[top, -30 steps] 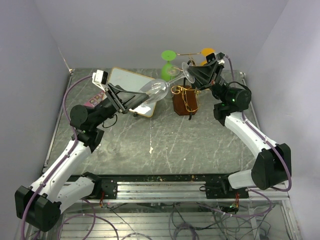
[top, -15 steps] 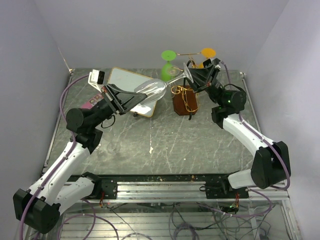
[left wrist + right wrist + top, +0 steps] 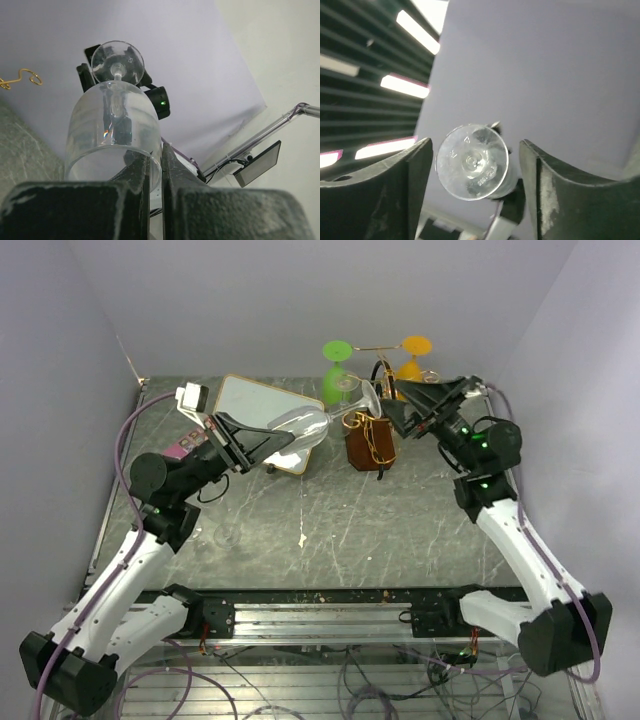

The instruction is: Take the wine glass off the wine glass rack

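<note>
A clear wine glass (image 3: 308, 423) lies sideways in the air, left of the wine glass rack (image 3: 370, 443), which is gold wire on a brown block. My left gripper (image 3: 290, 437) is shut on the rim of the bowl (image 3: 112, 132); one finger is inside and one outside (image 3: 172, 170). The glass's foot (image 3: 368, 400) points at my right gripper (image 3: 392, 408). That gripper is open, and the round foot (image 3: 471, 161) sits just beyond its fingertips (image 3: 415, 185) without touching them. A gold scroll end (image 3: 22, 80) shows at the left of the left wrist view.
A green glass (image 3: 337, 368) and an orange glass (image 3: 413, 352) hang upside down on the rack's rear arms. A gold-framed white tray (image 3: 250, 405) leans behind the left gripper, with a pink item (image 3: 185, 446) beside it. Walls close in at the back and sides.
My left gripper closed on the bowl's rim. My right gripper opened, let go of the glass's foot and drew back to the right.
</note>
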Robot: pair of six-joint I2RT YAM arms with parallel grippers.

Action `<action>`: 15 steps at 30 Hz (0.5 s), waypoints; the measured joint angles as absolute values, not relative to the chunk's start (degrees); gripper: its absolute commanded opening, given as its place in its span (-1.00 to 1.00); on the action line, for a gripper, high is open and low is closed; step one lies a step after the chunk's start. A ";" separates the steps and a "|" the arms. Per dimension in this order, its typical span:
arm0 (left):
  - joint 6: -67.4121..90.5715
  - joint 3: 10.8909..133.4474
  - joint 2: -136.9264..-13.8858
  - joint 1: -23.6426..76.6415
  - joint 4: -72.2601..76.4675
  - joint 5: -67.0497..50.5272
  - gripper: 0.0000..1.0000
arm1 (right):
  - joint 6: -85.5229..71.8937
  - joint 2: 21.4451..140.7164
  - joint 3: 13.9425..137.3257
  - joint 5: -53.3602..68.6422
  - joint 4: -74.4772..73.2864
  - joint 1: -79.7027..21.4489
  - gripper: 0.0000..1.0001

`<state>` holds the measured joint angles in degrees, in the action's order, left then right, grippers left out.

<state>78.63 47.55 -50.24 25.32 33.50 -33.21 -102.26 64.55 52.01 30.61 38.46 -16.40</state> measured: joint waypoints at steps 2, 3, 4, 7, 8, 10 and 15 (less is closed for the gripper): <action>77.60 47.88 -49.69 25.34 31.51 -33.21 -0.86 | -96.84 61.10 52.56 28.03 31.03 -14.31 0.64; 76.97 48.12 -49.43 25.34 30.28 -33.23 -0.86 | -94.21 59.61 53.10 26.65 27.29 -13.34 0.70; 76.29 48.42 -49.08 25.34 28.69 -33.21 -0.86 | -91.46 58.19 53.80 24.99 23.33 -12.36 0.75; 73.76 49.36 -47.92 25.34 23.55 -33.21 -0.86 | -84.01 54.83 56.45 19.51 12.38 -10.31 0.83; 72.51 49.84 -47.27 25.34 20.84 -33.17 -0.86 | -81.71 54.02 57.58 17.54 9.32 -9.91 0.84; 70.02 50.92 -46.19 25.34 16.14 -33.10 -0.86 | -77.34 52.71 59.86 13.50 4.40 -9.69 0.86; 60.95 56.23 -44.18 25.34 0.23 -32.58 -0.86 | -68.42 50.87 64.05 5.17 -3.18 -9.58 0.90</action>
<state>60.95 56.23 -44.18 25.34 0.23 -32.58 -68.42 50.87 64.05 5.17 -3.18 -9.58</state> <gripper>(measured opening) 0.125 0.940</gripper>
